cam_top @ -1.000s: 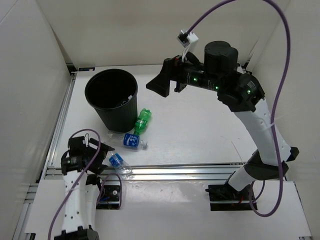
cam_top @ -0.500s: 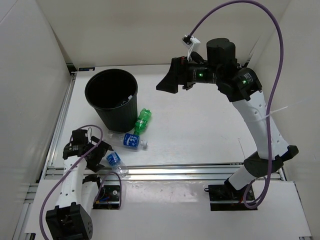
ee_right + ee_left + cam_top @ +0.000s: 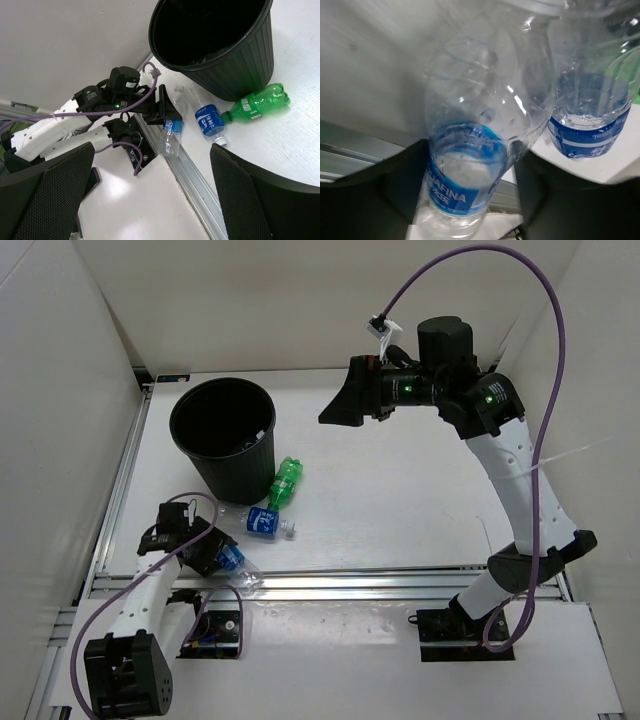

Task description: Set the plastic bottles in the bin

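Now that the left claw (image 3: 215, 555) has reached the bottle (image 3: 232, 562) at the counter's (image 3: 400, 500) front-left edge, near the bin (image 3: 176, 435), pickup can start; whether it grips yet, I cannot tell. The right claw (image 3: 335, 410) gapes, empty.

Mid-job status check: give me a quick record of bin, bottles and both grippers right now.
bin: upright, back left
bottles outside bin: three, lying down
green bottle: beside bin's base
middle bottle: clear, blue label, just in front of green bottle
near bottle: clear, blue label, at front edge of table
left gripper: straddles near bottle, grip unconfirmed
right gripper: raised, open, empty
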You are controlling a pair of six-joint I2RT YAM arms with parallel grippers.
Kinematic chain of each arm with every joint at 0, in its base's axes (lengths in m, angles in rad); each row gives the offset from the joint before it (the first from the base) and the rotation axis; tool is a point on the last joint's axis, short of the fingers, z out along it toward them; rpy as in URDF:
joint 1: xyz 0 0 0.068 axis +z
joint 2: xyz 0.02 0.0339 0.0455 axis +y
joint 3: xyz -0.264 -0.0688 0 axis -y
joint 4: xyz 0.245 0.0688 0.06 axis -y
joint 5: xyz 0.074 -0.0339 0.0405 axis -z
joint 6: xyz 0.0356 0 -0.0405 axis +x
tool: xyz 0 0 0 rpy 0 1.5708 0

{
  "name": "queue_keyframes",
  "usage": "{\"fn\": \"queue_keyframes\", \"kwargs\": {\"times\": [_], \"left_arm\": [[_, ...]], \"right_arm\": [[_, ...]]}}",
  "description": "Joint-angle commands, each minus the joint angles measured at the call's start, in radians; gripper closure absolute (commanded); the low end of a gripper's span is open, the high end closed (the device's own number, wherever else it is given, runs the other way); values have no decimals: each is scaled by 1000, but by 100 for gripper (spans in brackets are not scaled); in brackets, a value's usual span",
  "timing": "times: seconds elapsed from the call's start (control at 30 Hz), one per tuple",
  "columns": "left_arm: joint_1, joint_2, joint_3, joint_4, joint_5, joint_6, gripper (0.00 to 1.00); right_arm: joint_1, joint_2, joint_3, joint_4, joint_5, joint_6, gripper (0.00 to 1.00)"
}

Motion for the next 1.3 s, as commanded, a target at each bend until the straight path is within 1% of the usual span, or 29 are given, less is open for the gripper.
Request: {"fn": "queue_keyframes", "kwargs": {"times": [0.0,0.03,0.1,0.13,0.2,0.23,0.27,0.3,0.33,0.37,0.4,0.43,0.47,0.5,0.53,0.63,0.67,0.7,0.77,0.83,0.93,0.97,1.0,1.03,1.07,1.1,1.13,1.2,1.27], "left_arm": [[-17,-1,-36,63,33,-34,32],[-28,-1,-45,63,33,-34,38],[-28,-17,-45,63,48,-44,46],[-28,-32,-5,33,73,-44,49],[-28,-99,73,-38,53,-72,51],[-37,-125,178,-73,18,-81,51],[-37,-147,241,-110,-8,-90,51],[-37,-175,307,-189,-33,-104,49],[-37,-175,372,-211,-57,-104,48],[-37,-175,511,-240,-77,-104,48],[-37,-134,589,-301,-97,-75,46],[-37,-103,672,-323,-114,-52,46],[-37,-27,849,-343,-141,-31,46],[-37,15,944,-364,-157,-8,46],[-37,58,1125,-380,-168,-8,46],[-37,207,1320,-290,-168,3,46],[-37,244,1372,-226,-201,15,45],[-37,317,1450,-198,-220,29,45],[-37,392,1509,-182,-289,83,44],[-51,484,1549,-182,-313,130,43],[-112,546,1531,-150,-390,167,40],[-156,546,1512,-127,-415,204,39],[-176,560,1498,-113,-469,221,36],[-193,571,1498,-113,-491,238,27],[-227,598,1517,-102,-513,276,0],[-241,612,1544,-113,-540,290,0],[-255,621,1607,-113,-550,304,0],[-284,621,1667,-122,-592,314,0],[-299,573,1725,-122,-614,314,0]], "right_arm": [[-22,-19,-25,-7,-43,3,0],[-35,-19,-34,-7,-56,14,0],[-63,-19,-35,-16,-105,23,0],[-63,-19,-44,-25,-116,23,0],[-84,-19,-44,-36,-126,33,0],[-84,-19,-44,-36,-126,33,0],[-94,-30,-56,-36,-126,33,0],[-94,-30,-56,-36,-126,33,0],[-94,-39,-70,-36,-126,33,0],[-94,-39,-70,-36,-126,33,0],[-94,-39,-85,-36,-126,43,0],[-103,-39,-97,-36,-126,43,0],[-103,-30,-97,-36,-135,54,0],[-103,-30,-107,-36,-136,65,0],[-103,-30,-107,-36,-146,74,0],[-103,-21,-130,-27,-166,83,0],[-103,-21,-140,-18,-166,83,0],[-103,-21,-140,-18,-166,83,0],[-103,-21,-150,-18,-166,83,0],[-103,-21,-168,-18,-157,83,0],[-103,-21,-217,-18,-148,83,0],[-103,-21,-234,-18,-148,92,0],[-103,-21,-249,-18,-160,101,0],[-103,-21,-266,-18,-160,102,0],[-103,-31,-294,-18,-143,112,0],[-103,-31,-307,-18,-127,121,0],[-103,-31,-321,-27,-105,138,0],[-130,-31,-367,-27,-50,166,0],[-156,-31,-401,-27,-48,235,0]]}}
